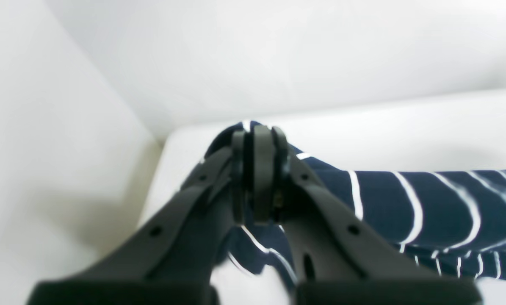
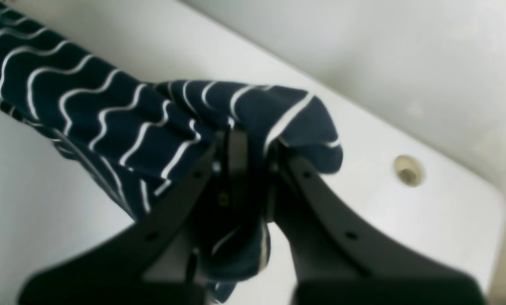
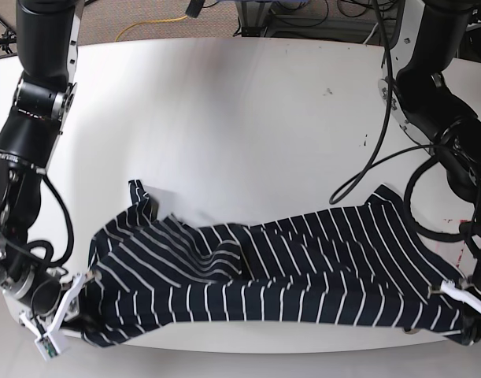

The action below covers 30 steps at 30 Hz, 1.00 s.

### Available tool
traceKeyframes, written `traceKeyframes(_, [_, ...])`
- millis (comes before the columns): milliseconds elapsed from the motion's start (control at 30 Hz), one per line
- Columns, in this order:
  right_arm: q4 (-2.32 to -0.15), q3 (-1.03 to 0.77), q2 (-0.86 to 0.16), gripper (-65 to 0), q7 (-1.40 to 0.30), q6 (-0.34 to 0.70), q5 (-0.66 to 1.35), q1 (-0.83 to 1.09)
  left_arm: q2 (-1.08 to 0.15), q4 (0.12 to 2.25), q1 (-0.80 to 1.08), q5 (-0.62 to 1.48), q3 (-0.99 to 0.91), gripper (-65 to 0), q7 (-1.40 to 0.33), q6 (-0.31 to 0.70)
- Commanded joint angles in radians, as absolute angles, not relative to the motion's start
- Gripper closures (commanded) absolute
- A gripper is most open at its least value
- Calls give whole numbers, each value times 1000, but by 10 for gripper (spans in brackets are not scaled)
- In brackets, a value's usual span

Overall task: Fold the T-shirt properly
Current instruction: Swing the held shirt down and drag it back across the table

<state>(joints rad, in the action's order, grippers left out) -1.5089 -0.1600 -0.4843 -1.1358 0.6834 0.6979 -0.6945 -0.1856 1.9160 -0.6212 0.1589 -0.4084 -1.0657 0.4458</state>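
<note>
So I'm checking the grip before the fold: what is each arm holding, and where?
Both hold the T-shirt: left gripper and right gripper each pinch a near-edge corner.

The T-shirt (image 3: 271, 276) lies stretched between both arms along the white table's (image 3: 240, 110) near edge.

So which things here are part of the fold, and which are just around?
Part of the job:
- T-shirt
- left hand, shut on the shirt
- right hand, shut on the shirt

Just around:
- white table
- yellow cable
- table hole
</note>
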Motion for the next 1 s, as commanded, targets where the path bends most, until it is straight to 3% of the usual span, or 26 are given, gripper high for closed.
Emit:
traceKeyframes(0, [-1480, -117, -518, 0, -1098, 684, 713, -845, -208, 1929, -727, 163, -387, 0, -1030, 437])
traceKeyframes(267, [-1351, 28, -524, 0, -1098, 684, 716, -1199, -257, 1767, -1046, 165, -381, 0, -1024, 378])
traceKeyframes(467, [-1342, 36, -539, 0, -1104, 698, 719, -1279, -297, 1641, -1205, 171, -372, 0, -1024, 384])
traceKeyframes(667, [-1394, -67, -553, 0, -1121, 698, 720, -1076, -300, 1709, -1082, 173, -335, 0, -1029, 398])
traceKeyframes(967, [-1511, -317, -498, 0, -1127, 698, 720, -604, -291, 1905, -641, 173, -338, 0, -1029, 420])
